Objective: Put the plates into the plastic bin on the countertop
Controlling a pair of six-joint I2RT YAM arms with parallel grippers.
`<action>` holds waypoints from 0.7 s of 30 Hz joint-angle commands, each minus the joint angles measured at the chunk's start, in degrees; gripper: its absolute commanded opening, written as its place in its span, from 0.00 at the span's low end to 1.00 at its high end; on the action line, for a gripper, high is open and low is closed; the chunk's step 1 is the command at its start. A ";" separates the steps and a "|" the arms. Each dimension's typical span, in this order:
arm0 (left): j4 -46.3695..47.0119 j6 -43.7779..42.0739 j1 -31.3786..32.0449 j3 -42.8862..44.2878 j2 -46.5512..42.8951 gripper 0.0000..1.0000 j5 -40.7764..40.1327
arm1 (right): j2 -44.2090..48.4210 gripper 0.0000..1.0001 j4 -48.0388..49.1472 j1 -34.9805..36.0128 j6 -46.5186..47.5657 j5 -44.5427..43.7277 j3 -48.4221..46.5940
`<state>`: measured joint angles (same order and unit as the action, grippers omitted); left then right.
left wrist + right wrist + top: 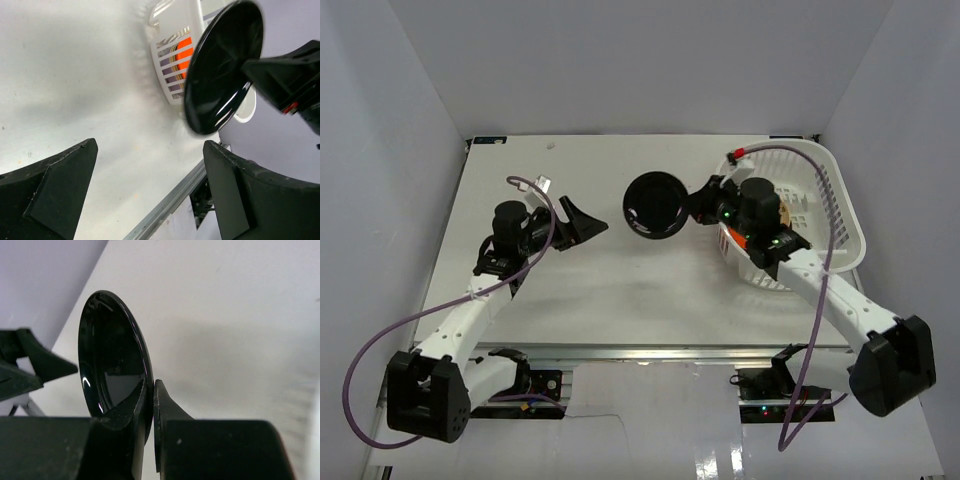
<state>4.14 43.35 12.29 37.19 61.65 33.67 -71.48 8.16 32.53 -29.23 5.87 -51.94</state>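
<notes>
White countertop (620, 290), white walls. My right gripper (698, 205) is clamped on the rim of the black plate (655, 205), held roughly flat just left of the plastic bin (840, 200). Left gripper (582, 222) is spread and empty. An orange item (185, 50) is already in the bin. This plate looks like the last; it still needs dropping in.

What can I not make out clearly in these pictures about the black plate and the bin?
- Top view: the right arm covers much of the plastic bin, so its contents cannot be counted.
- Left wrist view: only coloured edges show through the bin's slots.
- Right wrist view: the right gripper hides the lower rim of the black plate.
</notes>
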 commanded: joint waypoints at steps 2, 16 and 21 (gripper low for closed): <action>-9.40 -9.06 0.27 7.89 -3.64 0.98 0.69 | 9.94 0.08 -0.42 -10.27 -0.74 -4.98 -0.71; -16.53 -19.80 0.27 4.38 -11.55 0.98 -1.15 | 18.40 0.29 -7.37 -31.65 -1.61 -22.92 14.58; -17.06 -20.24 0.27 4.73 -11.81 0.98 -1.24 | 17.60 0.90 -10.79 -31.83 -0.83 -21.79 10.99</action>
<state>-12.08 24.99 12.29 41.60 51.09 32.56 -54.54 -3.25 0.86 -30.35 -14.76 -36.88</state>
